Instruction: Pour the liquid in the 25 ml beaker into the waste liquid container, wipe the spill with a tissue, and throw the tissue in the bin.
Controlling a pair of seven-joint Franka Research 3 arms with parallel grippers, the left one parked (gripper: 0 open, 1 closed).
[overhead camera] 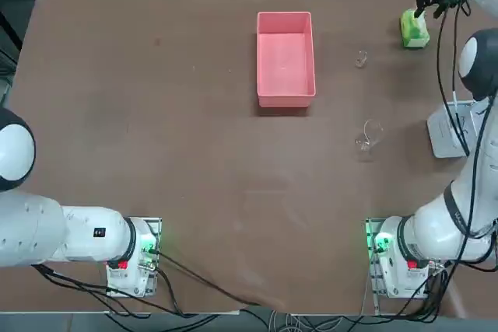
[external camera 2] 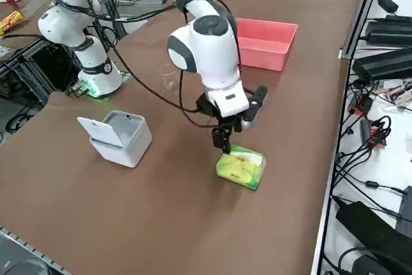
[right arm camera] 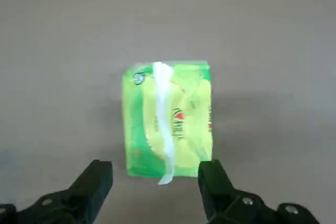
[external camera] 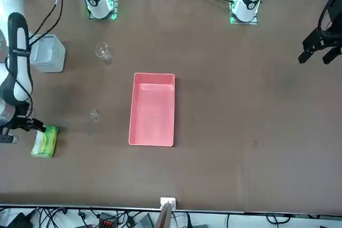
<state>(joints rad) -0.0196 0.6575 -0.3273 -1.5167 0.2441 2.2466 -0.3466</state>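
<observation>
The desk [overhead camera: 156, 114] looks like a matt brown sheet, smooth, with faint scuffs and no real shine. The tray [overhead camera: 285, 99] is pink plastic, smooth with a soft satin look. The tissue pack [right arm camera: 168, 119] is glossy yellow-green plastic film, slightly crinkled, with a strip of white paper tissue [right arm camera: 164, 119] along its slot, soft and matt. The bin [external camera 2: 119, 136] is pale grey plastic, smooth, semi-matt. Both beakers are clear glass: the small beaker [overhead camera: 361, 59] and the bigger one [overhead camera: 370, 136] barely show except for glints. The pincer [right arm camera: 156, 182] fingers look like matt black plastic, and the arm shells are glossy white.
</observation>
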